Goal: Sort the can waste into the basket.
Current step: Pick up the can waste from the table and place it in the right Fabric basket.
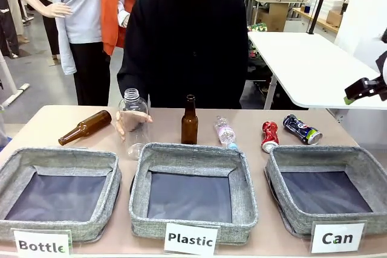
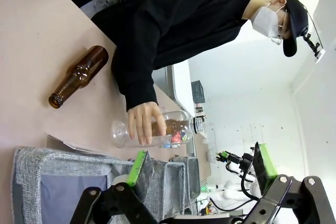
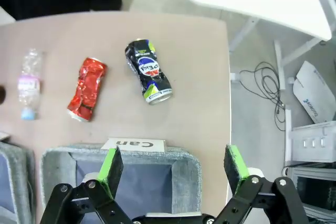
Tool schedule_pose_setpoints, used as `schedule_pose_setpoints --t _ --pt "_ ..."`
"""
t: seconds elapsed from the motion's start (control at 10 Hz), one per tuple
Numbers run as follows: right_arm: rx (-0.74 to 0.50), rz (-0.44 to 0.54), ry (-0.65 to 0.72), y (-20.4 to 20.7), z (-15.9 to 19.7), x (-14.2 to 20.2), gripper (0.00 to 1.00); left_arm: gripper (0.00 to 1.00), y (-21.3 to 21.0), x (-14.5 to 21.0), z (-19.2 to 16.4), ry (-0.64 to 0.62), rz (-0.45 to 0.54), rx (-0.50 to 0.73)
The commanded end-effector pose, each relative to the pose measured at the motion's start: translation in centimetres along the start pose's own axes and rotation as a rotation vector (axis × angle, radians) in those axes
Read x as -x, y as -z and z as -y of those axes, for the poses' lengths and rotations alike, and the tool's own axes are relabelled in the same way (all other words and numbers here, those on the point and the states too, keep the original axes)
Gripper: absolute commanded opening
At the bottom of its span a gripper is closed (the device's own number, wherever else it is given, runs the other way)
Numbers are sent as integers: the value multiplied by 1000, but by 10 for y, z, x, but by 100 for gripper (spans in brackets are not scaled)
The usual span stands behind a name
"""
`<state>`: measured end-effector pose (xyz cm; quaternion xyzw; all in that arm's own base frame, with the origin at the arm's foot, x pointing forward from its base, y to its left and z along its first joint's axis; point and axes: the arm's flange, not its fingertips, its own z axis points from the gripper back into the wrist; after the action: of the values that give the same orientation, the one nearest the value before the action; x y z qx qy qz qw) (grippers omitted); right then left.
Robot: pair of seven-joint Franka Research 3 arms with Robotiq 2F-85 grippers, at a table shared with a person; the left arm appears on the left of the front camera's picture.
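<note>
From where I stand, both cans lie on the bare table just past the far rim of the Can basket [image 1: 314,154], at its 12 o'clock. The red can [image 1: 269,136] lies close to the rim, and the blue can [image 1: 302,129] is at its 3 o'clock, near it but apart. Neither is in the basket, so I judge the sorting not yet begun. They lie right behind their own basket, which should make the carry short. The right gripper [image 3: 173,165] hangs high over the basket with its fingers spread wide and holding nothing. Its own camera looks down at a slant, with the blue can at about 12 o'clock and the red can at 11, which I take for a lining-up pose ahead of a descent. The blue can lies slanted, so the wrist may need to turn for the fingers to close across its crushed waist. The left gripper [image 2: 202,169] is also spread wide and empty, high over a grey basket, seemingly parked out of the way. The person's hand [image 1: 124,123] is around a clear bottle [image 1: 134,119], at 9 o'clock of the upright brown bottle [image 1: 189,120] and well apart from the cans. The right arm's path therefore looks free. A small crushed plastic bottle [image 1: 224,131] lies at the red can's 9 o'clock, close enough that a wide grasp there could nudge it.
</note>
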<state>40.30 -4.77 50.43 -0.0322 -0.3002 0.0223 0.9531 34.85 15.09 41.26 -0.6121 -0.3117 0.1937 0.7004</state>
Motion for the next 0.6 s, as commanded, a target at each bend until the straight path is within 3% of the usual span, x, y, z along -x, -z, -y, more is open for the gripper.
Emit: schedule_pose_setpoints --t 0.0,0.3,0.5 --pt "25 -2 -9 -1 -3 3 100 100 -2 0 1 9 -7 9" --pt "49 -14 -69 5 -10 -3 100 100 -2 0 1 9 -7 9" --pt "13 -59 -131 30 -19 -34 100 100 -2 0 1 9 -7 9"
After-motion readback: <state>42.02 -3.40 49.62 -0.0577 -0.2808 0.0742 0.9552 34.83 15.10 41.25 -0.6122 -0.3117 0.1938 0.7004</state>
